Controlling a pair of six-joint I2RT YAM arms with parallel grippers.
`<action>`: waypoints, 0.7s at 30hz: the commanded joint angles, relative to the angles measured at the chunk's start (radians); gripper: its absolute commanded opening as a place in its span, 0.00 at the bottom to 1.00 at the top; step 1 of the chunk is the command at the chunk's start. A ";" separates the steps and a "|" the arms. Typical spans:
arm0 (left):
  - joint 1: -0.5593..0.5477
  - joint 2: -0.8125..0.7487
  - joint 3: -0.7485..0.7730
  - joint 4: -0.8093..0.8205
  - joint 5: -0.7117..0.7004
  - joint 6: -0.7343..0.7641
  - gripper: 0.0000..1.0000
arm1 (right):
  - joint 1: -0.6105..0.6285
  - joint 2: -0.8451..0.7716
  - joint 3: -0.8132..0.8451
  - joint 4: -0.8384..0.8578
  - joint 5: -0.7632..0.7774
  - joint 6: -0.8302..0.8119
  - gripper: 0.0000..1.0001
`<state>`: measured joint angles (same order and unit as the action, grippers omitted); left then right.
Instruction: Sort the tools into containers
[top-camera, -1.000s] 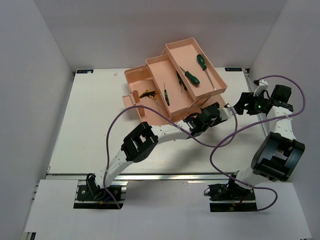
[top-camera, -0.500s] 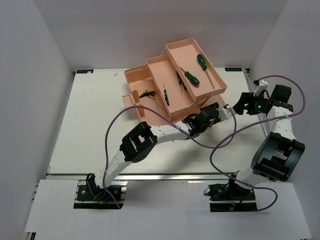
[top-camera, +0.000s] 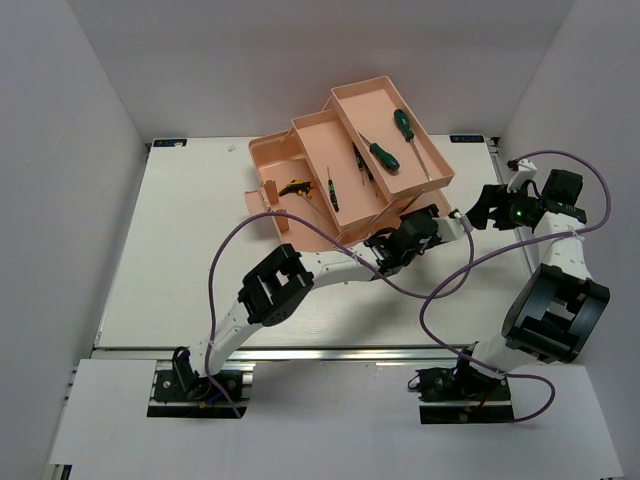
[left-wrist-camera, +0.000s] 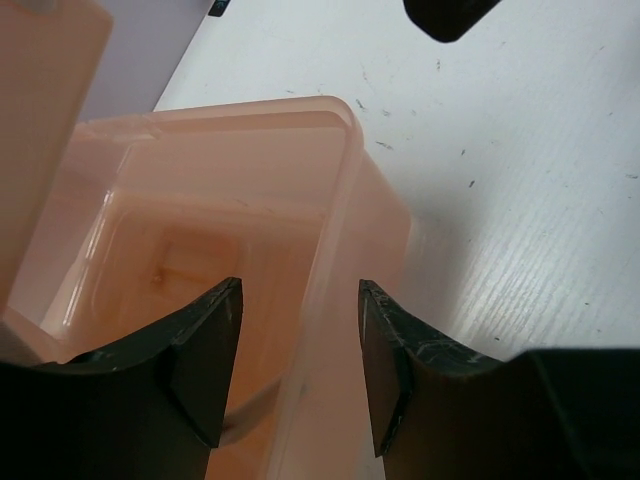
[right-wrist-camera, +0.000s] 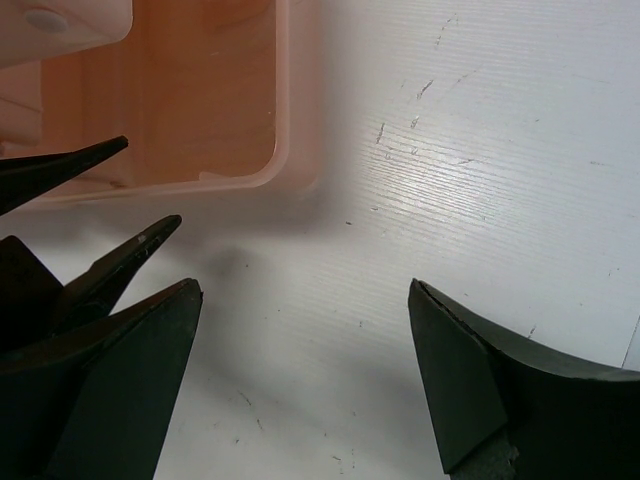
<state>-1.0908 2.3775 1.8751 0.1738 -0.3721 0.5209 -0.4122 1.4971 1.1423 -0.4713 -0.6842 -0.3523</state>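
The salmon-pink toolbox (top-camera: 275, 155) stands at the back middle with its trays (top-camera: 425, 150) folded out. Two green-handled screwdrivers (top-camera: 384, 154) lie in the top tray, slim dark ones (top-camera: 332, 190) in the middle tray, and a yellow-orange one (top-camera: 293, 186) in the lower one. My left gripper (top-camera: 440, 213) is at the box's near right corner. In the left wrist view it (left-wrist-camera: 300, 350) is open, its jaws astride the box wall (left-wrist-camera: 335, 230). My right gripper (top-camera: 480, 210) is open and empty over bare table (right-wrist-camera: 305, 300), just right of the box corner (right-wrist-camera: 290, 150).
White walls close in the table on the left, back and right. Purple cables (top-camera: 445, 285) loop over the table near both arms. The left gripper's fingers (right-wrist-camera: 110, 260) show at the left of the right wrist view, close to my right gripper.
The left wrist has edged very slightly left and nearer. The right arm and the tools have not moved.
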 joint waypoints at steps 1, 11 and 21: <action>-0.010 -0.121 -0.004 0.024 -0.050 0.028 0.60 | 0.000 0.008 0.020 -0.004 -0.015 -0.017 0.89; -0.037 -0.176 -0.048 0.049 -0.036 0.037 0.64 | 0.000 0.011 0.027 -0.001 -0.015 -0.016 0.89; 0.009 -0.087 -0.004 -0.019 0.028 -0.061 0.65 | 0.000 0.009 0.025 -0.004 -0.011 -0.022 0.89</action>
<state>-1.1011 2.2807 1.8416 0.1864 -0.3771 0.5060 -0.4122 1.5063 1.1423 -0.4717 -0.6838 -0.3561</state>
